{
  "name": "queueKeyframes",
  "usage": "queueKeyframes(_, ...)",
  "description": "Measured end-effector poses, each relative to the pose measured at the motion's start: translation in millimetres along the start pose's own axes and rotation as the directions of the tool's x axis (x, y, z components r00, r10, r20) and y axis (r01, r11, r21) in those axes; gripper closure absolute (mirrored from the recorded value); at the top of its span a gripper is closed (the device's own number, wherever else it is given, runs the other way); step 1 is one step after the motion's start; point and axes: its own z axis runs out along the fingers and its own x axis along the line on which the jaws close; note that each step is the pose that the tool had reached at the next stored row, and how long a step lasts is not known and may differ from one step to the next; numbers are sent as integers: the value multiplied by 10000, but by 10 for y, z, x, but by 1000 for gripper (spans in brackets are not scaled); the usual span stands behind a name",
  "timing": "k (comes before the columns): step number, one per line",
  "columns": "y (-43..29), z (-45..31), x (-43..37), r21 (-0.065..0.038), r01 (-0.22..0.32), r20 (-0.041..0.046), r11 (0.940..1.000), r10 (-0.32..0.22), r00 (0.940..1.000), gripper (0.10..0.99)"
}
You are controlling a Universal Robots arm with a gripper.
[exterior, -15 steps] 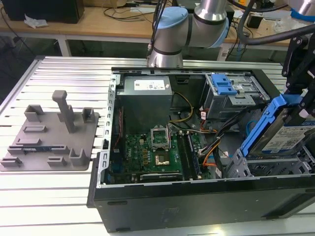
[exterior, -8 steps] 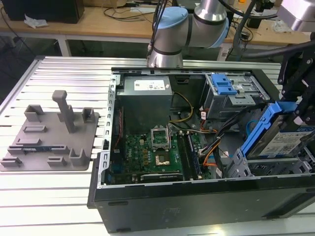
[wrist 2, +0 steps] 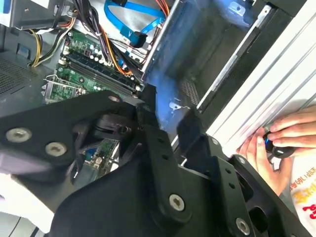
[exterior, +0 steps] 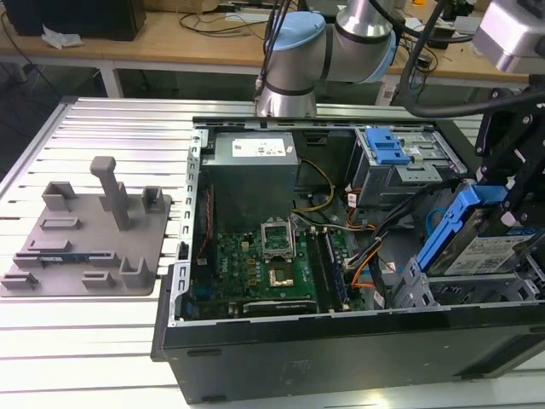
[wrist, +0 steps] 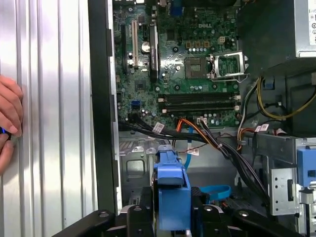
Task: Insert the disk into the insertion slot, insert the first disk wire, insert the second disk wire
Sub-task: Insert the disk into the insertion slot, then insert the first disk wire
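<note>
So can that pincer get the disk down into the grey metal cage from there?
Probably yes. The pincer grips the disk tilted just over the cage, whose top looks open. The wire bundle runs beside it, not across.

Exterior view: slatted aluminium desk [exterior: 102, 128], slats running 9 to 3 o'clock, light even, soft glare on them toward 7 o'clock. Behind it at 12 o'clock a wooden-topped desk [exterior: 170, 47] on white legs [exterior: 111, 81], loose cables [exterior: 209, 21] on top. At 11 o'clock on that top a black box [exterior: 77, 17], white crumpled scrap [exterior: 61, 36] just beside it, maybe paper. Space under the wooden top is dark.
</note>
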Motion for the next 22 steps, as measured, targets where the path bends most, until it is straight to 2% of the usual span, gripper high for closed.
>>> queueKeyframes(1,-2,17,3,-32,-1,0,10000,1,10000,588)
queueKeyframes(2,-2,17,2,-33,-2,-2,10000,2,10000,588)
queueKeyframes(3,-2,17,2,-34,-2,-3,10000,2,10000,525)
queueKeyframes(21,-2,19,2,-34,-1,-12,10000,1,10000,525)
queueKeyframes(22,-3,22,-28,-34,-1,-19,10000,1,10000,525)
